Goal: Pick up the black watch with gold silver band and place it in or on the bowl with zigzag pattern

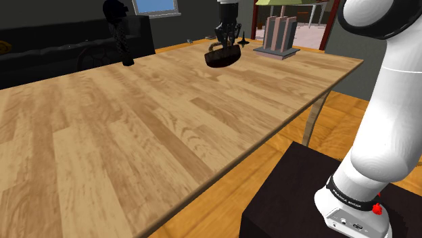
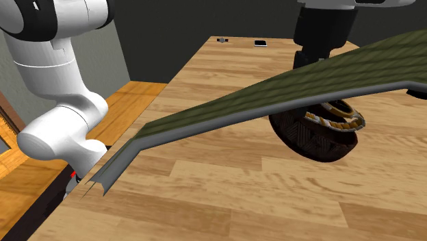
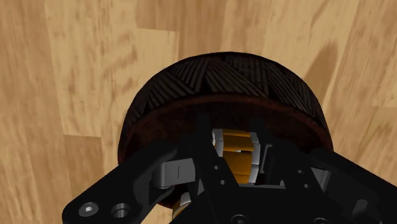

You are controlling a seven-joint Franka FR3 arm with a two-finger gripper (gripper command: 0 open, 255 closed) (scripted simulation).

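My gripper [image 3: 235,137] is shut on the watch [image 3: 236,149], whose gold and silver band links show between the black fingers. Right below it, tipped to one side, is the dark brown bowl with the zigzag pattern [image 3: 222,79]. In the shoulder view the gripper [image 1: 225,44] hangs over the bowl [image 1: 222,59] at the far end of the table, with the watch [image 1: 215,47] just above the rim. In the second exterior view the watch band [image 2: 337,118] sits at the mouth of the bowl [image 2: 311,140]. Whether it touches the bowl I cannot tell.
The wooden table [image 1: 135,135] stretches wide toward the stand. A ribbed grey block on a base [image 1: 278,37] stands close to the bowl, and a dark figure [image 1: 122,34] near the far edge. A green slanted slab [image 2: 260,103] crosses the second exterior view and hides the fingers.
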